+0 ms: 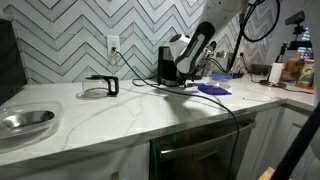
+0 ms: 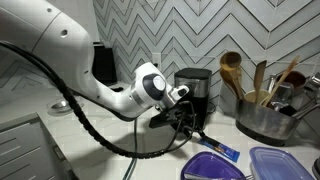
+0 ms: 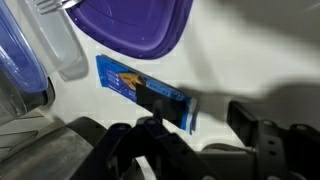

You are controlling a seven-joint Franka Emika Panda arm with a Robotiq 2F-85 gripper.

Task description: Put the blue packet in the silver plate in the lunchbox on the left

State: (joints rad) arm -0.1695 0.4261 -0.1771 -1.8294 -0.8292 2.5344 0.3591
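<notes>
The blue packet (image 3: 130, 85) lies flat on the white counter, next to a flat blue-purple lid (image 3: 135, 22). It also shows in an exterior view (image 2: 222, 152). My gripper (image 3: 200, 125) is open and hovers just above the packet. One finger is over the packet's near end and the other stands apart over bare counter. In both exterior views the gripper (image 2: 190, 118) (image 1: 190, 82) is low over the counter, in front of a black appliance. The silver plate (image 1: 25, 121) sits empty at the far end of the counter, well away from the gripper.
A clear plastic container (image 2: 280, 162) and the blue-purple lid (image 2: 210, 167) lie by the packet. A metal pot with wooden utensils (image 2: 265, 118) stands behind. A black appliance (image 2: 193, 88) stands against the wall. A glass coffee pot (image 1: 100, 88) and a cable lie mid-counter.
</notes>
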